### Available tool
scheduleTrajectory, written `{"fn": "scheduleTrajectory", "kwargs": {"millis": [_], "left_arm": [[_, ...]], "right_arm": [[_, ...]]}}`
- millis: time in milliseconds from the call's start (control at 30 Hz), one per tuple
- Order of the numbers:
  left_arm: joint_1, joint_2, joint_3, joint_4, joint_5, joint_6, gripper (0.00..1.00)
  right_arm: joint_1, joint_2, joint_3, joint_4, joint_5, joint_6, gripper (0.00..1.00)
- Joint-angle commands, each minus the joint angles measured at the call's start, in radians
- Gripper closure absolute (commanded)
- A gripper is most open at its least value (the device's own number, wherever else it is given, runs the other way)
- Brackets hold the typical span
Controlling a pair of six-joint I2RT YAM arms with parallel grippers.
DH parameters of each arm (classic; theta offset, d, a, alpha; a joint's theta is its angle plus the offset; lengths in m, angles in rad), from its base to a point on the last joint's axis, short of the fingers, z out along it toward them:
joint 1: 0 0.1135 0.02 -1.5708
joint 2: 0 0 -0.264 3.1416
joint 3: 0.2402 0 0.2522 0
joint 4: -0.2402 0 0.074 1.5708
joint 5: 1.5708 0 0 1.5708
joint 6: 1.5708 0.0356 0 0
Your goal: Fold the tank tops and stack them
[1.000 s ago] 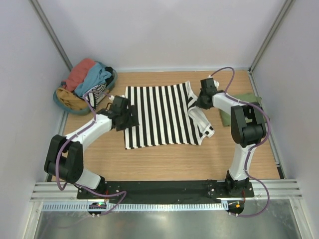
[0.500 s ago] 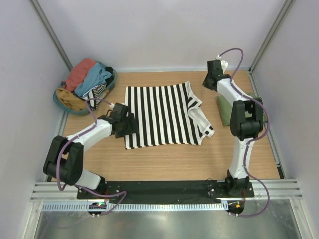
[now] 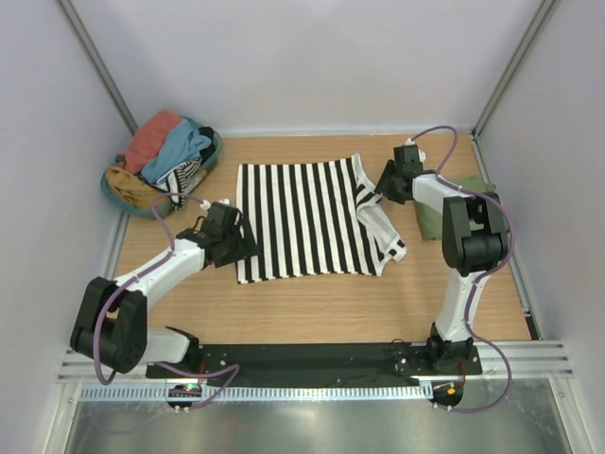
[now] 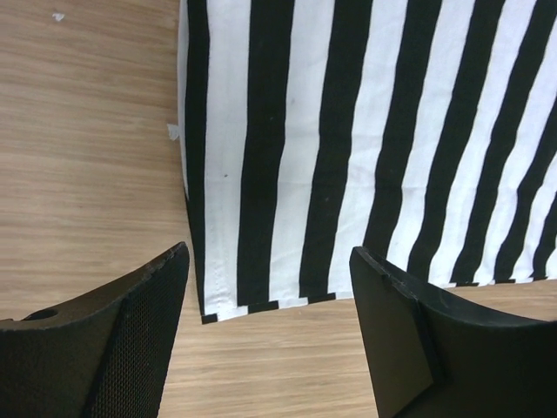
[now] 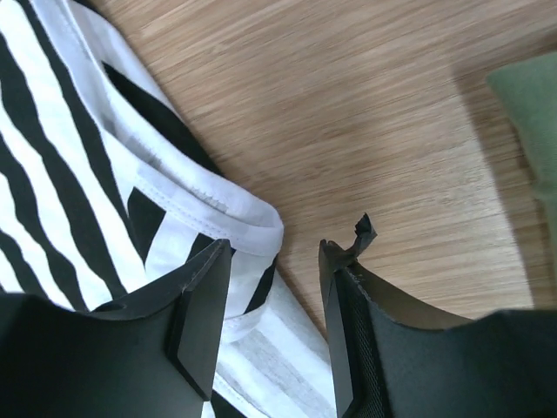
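Note:
The black-and-white striped tank top (image 3: 302, 218) lies spread flat mid-table, its straps bunched at the right edge (image 3: 383, 232). My left gripper (image 3: 243, 248) is open and hovers over the top's near left corner (image 4: 204, 309), with nothing between its fingers (image 4: 130, 331). My right gripper (image 3: 380, 187) is open just above the folded white strap edge (image 5: 252, 218), its jaws astride it and not closed on it. The olive green tank top (image 3: 480, 185) lies folded at the right, mostly hidden behind the right arm; a corner of it (image 5: 526, 96) shows in the right wrist view.
A round basket (image 3: 128, 194) at the back left holds a salmon-red garment (image 3: 151, 137), a light blue one (image 3: 180, 147) and other cloth. Grey walls close in the table on three sides. Bare wood (image 3: 312, 307) lies between the striped top and the arm bases.
My right gripper rose toward the back right corner, then came back down to the strap and opened. My left gripper slid along the top's left edge toward its near corner.

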Motion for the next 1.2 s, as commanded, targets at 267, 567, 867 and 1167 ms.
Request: {"fn": "scheduleTrajectory", "kwargs": {"millis": [267,567,867,1167], "left_arm": [[-0.005,-0.064,-0.046,0.024,-0.038,-0.036,0.25],[-0.003,-0.052,-0.052,0.024,-0.031,-0.034,0.25],[-0.003,-0.069,-0.057,0.012,-0.043,-0.029,0.25],[-0.003,-0.073,-0.069,0.004,-0.031,-0.011,0.25]], "right_arm": [[0.002,-0.021,-0.025,0.090,-0.058,0.032,0.68],[-0.003,0.002,0.094,-0.014,0.023,-0.003,0.99],[-0.006,0.105,0.374,-0.115,0.139,-0.080,0.99],[-0.011,0.351,0.741,-0.249,0.300,-0.129,0.87]]}}
